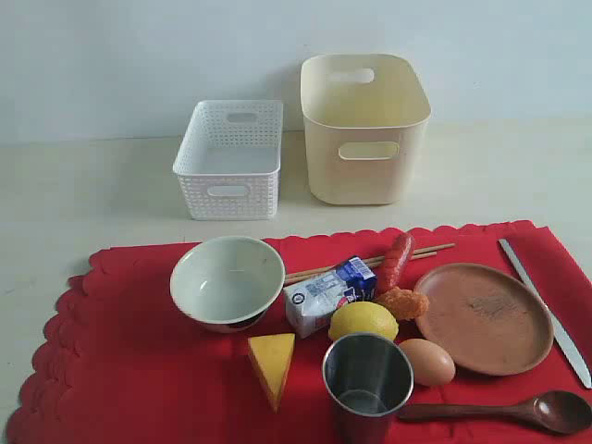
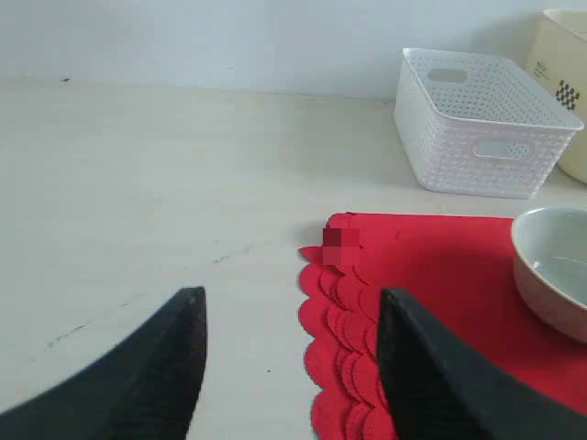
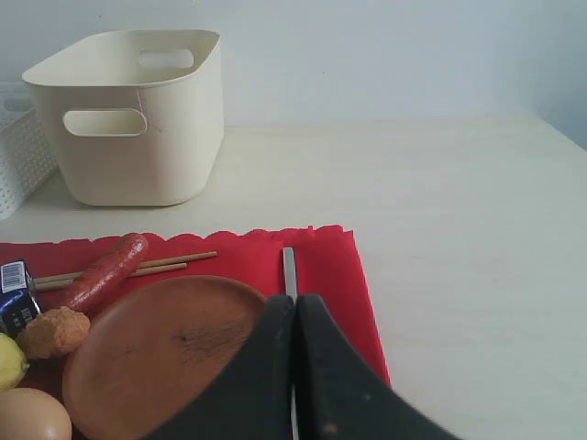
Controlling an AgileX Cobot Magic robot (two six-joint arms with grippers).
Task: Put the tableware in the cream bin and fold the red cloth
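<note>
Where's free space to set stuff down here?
Free: bare pale table left of the white perforated basket and right of the cream bin; bright red cloth, corner in front of the pale green-white bowl. Crowded: cloth from yellow cheese wedge to brown round plate.

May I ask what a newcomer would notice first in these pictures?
The bright red cloth covers the near part of the table, holding a pale bowl at left, a brown plate at right and a steel cup in front. Behind it stand the tall cream bin and, to its left, a lower white basket.
</note>
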